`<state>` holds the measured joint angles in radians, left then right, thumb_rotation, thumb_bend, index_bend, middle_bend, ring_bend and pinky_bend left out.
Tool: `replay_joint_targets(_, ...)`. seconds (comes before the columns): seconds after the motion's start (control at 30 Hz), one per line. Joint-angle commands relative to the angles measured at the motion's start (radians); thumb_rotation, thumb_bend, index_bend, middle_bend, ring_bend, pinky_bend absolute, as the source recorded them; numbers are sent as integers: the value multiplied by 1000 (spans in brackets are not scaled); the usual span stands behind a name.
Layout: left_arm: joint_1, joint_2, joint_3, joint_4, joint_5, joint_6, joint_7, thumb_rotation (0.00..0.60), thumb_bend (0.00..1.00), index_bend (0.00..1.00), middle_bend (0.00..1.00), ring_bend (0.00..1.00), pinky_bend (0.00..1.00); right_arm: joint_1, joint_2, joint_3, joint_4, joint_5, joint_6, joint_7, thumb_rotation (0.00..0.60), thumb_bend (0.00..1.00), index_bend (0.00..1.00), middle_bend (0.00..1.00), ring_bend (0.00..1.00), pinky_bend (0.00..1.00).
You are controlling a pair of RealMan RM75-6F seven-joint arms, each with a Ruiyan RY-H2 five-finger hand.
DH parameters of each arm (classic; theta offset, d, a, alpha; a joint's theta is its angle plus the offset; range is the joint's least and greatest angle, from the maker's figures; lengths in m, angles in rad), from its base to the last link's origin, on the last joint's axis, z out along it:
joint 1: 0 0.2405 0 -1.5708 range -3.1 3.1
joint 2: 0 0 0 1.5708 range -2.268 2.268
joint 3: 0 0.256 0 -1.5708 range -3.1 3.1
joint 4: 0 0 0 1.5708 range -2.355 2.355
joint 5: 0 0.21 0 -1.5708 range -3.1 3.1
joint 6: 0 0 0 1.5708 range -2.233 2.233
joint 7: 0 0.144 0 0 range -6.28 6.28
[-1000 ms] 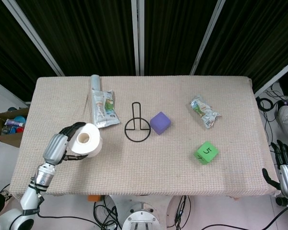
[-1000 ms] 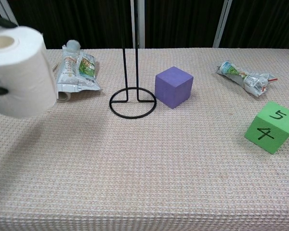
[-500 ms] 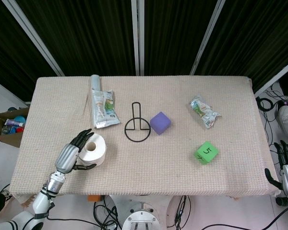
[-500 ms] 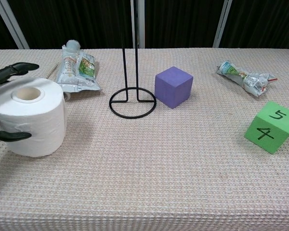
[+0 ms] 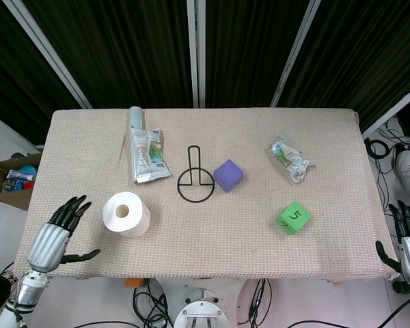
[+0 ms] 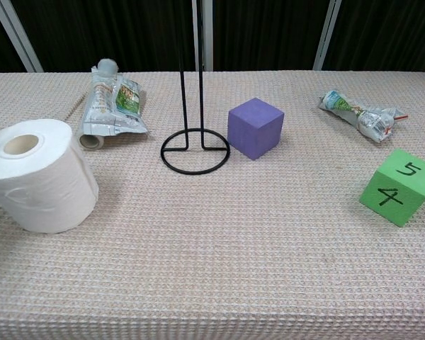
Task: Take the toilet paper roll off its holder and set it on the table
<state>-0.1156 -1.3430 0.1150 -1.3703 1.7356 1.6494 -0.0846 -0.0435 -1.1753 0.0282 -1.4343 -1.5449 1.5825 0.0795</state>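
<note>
Chest view, white toilet paper roll [image 6: 41,185] upright on table [image 6: 234,241], cardboard core up, left robot hand [image 5: 55,234] out of view

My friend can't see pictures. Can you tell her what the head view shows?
A toilet paper roll stands on end on a beige table, off its black wire holder. The robot's left hand is beside it, fingers spread, not touching. A purple cube and green die sit nearby.
</note>
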Motion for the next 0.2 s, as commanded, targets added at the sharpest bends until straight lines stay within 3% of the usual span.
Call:
replay_joint_targets(0.03,91,62,34,8,-48,46,110,403,62,0,0,0,157,2,-5,-2,8,5,-12,2,600,297,0,0,0,0)
replay_joint_targets(0.2,141,64,26,35,-68,85,175,406,61,0,0,0,154,6,-17,-10,17,-4,-20,-4,600,296,0,0,0,0)
